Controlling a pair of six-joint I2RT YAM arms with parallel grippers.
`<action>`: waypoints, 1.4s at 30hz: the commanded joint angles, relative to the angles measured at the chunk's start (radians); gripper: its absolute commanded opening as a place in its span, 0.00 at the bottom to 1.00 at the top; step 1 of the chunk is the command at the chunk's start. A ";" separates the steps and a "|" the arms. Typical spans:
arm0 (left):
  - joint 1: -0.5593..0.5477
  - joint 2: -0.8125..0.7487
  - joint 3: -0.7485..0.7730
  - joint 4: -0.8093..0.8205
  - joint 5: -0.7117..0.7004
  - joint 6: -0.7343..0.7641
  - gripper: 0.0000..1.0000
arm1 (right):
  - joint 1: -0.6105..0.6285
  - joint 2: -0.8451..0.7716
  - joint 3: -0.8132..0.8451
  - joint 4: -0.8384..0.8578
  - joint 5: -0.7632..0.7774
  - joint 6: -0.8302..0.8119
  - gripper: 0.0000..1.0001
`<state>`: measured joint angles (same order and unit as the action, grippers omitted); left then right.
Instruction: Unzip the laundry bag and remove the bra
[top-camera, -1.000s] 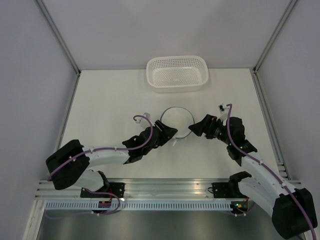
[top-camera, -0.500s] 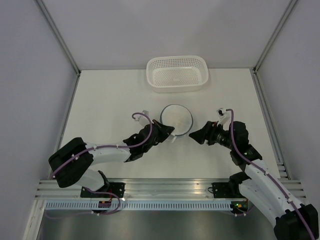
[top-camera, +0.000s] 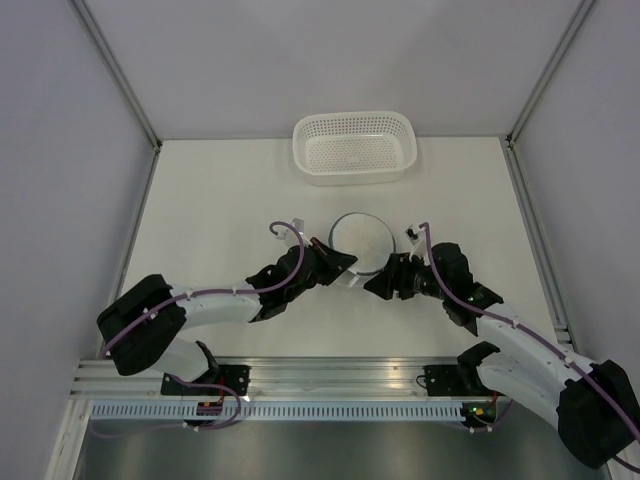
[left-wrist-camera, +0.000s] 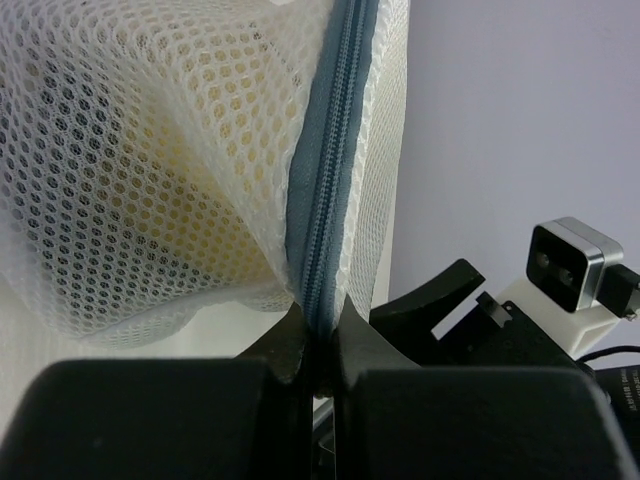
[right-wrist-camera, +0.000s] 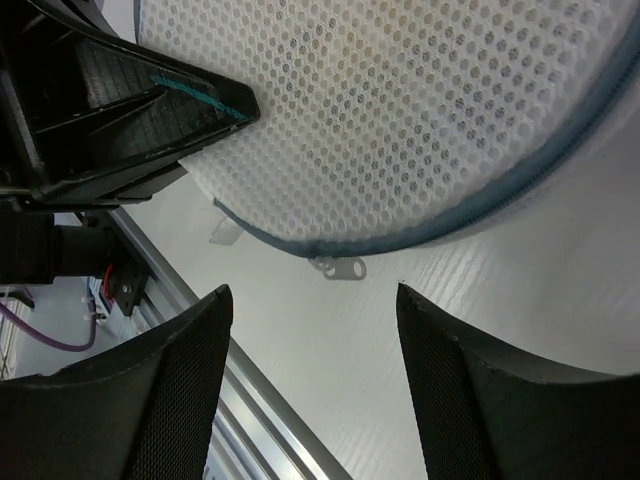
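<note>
The laundry bag (top-camera: 360, 238) is a round white mesh pouch with a grey-blue zipper rim, lying mid-table. My left gripper (top-camera: 341, 266) is shut on its zipper rim (left-wrist-camera: 322, 250) at the near left edge. In the left wrist view a faint yellow shape, the bra (left-wrist-camera: 205, 235), shows through the mesh (left-wrist-camera: 120, 150); otherwise the bra is hidden inside. My right gripper (top-camera: 379, 283) is open and empty just in front of the bag. In the right wrist view the right gripper (right-wrist-camera: 312, 292) faces the small metal zipper pull (right-wrist-camera: 340, 267), which hangs from the bag's rim a little ahead of its tips.
A white perforated plastic basket (top-camera: 355, 147) stands at the back of the table. The left gripper's black body (right-wrist-camera: 130, 110) lies close on the left in the right wrist view. A metal rail (top-camera: 330, 375) runs along the table's near edge.
My right gripper has moved left and nearer, from the bag's right side to its near edge. The left gripper has closed on the rim, and the bag has shifted slightly.
</note>
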<state>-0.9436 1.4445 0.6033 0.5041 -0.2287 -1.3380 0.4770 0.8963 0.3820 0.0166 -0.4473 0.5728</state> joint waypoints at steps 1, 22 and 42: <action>0.002 -0.029 0.035 0.059 0.065 -0.055 0.02 | 0.057 0.055 0.052 0.077 0.094 -0.040 0.71; 0.029 -0.036 -0.002 -0.025 0.097 -0.030 0.02 | 0.181 0.033 0.155 -0.102 0.407 -0.143 0.35; 0.287 0.033 0.087 -0.174 0.552 0.368 0.02 | 0.190 0.170 0.294 -0.383 0.662 -0.162 0.00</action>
<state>-0.7086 1.4345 0.6216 0.3885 0.1833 -1.1332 0.6659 1.0431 0.6212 -0.2859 0.0784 0.4217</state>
